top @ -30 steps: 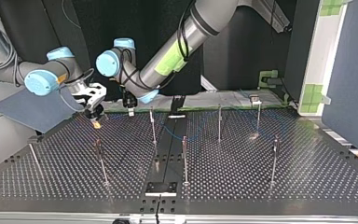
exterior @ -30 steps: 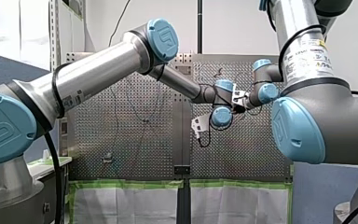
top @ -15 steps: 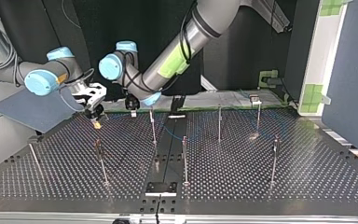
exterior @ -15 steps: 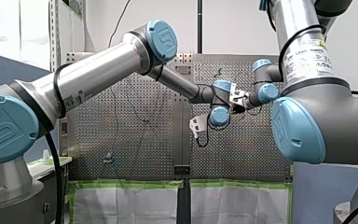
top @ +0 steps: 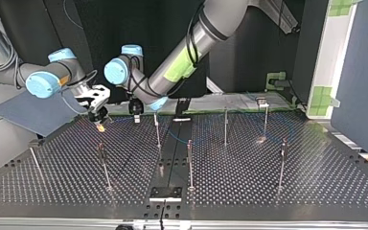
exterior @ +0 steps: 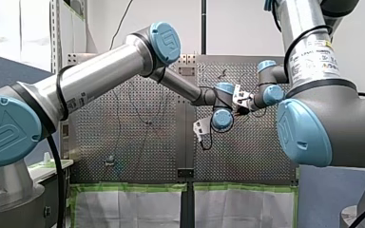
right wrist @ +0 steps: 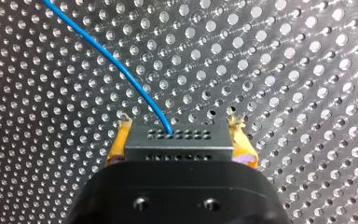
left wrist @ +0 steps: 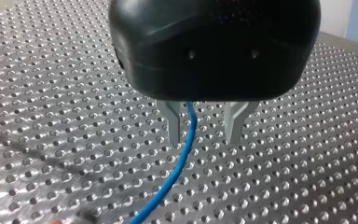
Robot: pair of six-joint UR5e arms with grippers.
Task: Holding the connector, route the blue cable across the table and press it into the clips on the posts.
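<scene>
Slim posts (top: pixel 189 160) stood upright across the perforated table (top: pixel 268 191), one just beside the left gripper (left wrist: pixel 203 136). Its metal fingers were apart, with the blue cable (left wrist: pixel 181 161) loose between them. The right gripper (right wrist: pixel 179 127) was clamped on the connector (right wrist: pixel 177 140), long axis spanning pad to pad — cable leaving its face ahead, curving aside.
</scene>
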